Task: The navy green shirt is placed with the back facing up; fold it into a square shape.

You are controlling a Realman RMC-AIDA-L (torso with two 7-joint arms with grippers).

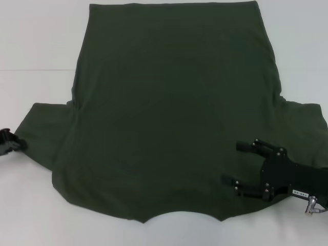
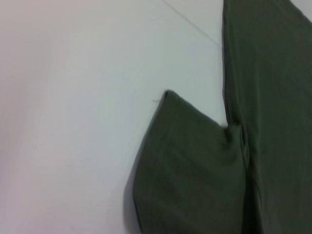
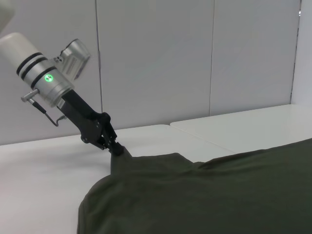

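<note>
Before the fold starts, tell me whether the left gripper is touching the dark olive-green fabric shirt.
Touching. The right wrist view shows the left gripper pinched on the dark olive-green fabric shirt at its sleeve edge, lifting it.

A white table (image 1: 36, 46) with a faint seam stands before pale grey panelled walls (image 3: 156, 58)

Bright, even overhead light, faint soft shadows, slight blur throughout the left wrist view.
</note>
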